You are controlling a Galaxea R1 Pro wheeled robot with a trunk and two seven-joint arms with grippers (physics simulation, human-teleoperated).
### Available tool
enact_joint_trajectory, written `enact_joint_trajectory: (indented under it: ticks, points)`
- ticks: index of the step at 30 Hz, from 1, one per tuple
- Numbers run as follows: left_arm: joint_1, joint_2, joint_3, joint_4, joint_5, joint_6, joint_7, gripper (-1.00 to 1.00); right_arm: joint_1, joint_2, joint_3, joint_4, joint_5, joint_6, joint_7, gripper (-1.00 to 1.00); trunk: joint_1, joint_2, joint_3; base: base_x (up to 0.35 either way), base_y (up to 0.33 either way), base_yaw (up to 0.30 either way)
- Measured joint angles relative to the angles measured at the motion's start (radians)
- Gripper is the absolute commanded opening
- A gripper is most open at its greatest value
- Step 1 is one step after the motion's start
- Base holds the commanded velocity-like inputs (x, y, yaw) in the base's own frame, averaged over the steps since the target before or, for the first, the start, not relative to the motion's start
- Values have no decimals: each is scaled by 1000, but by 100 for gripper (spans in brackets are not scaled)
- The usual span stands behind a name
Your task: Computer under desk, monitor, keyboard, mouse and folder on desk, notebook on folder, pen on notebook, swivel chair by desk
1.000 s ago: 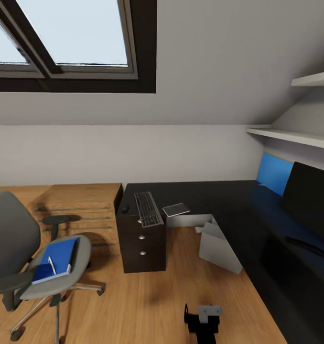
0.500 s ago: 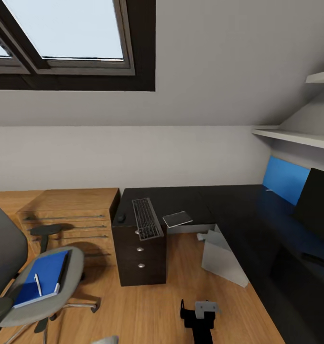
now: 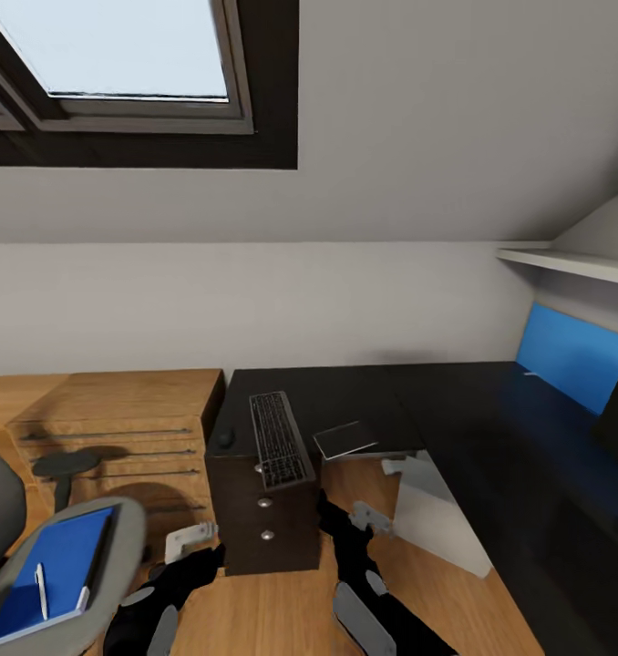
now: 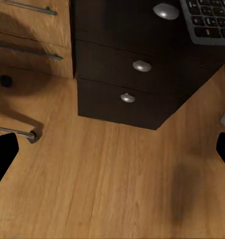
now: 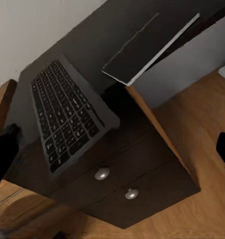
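Both grippers, left (image 3: 189, 538) and right (image 3: 368, 517), are hanging with fingers apart, gripping nothing. The folder (image 3: 49, 572) is lying on the swivel chair (image 3: 118, 547), off beside the left fingers; approaching it squarely seems wise. The desk (image 3: 345, 392) drawer unit is standing just ahead of the fingers, carrying the keyboard (image 3: 278, 439).

Sloped white ceiling with dark-framed skylight (image 3: 136, 82). Wooden plank floor (image 3: 272, 610). Low wooden shelving (image 3: 118, 419) against white wall. White wall shelf (image 3: 573, 264); blue panel (image 3: 573, 355), possibly a pinboard.
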Motion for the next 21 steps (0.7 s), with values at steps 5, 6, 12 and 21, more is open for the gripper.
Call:
enact_joint_trajectory:
  ticks: [5, 6, 12, 21]
  points:
    - [0, -4, 40, 9, 6, 5, 0, 100, 0, -34, -66, -7, -211, 221, 251, 100, 0, 0, 0, 287, 206, 0]
    - [0, -3, 43, 11, 6, 6, 0, 100, 0, -46, -69, 3, -238, 246, 308, 100, 0, 0, 0, 272, 229, 0]
    - [0, -3, 46, 14, 6, 7, -2, 100, 1, -80, -78, 58, -304, 287, 487, 100, 0, 0, 0, 267, 236, 0]
    - [0, -6, 4, -22, 8, 13, -7, 100, 1, -119, -78, 89, -428, 292, 571, 100, 12, -21, -9, 77, 69, 0]
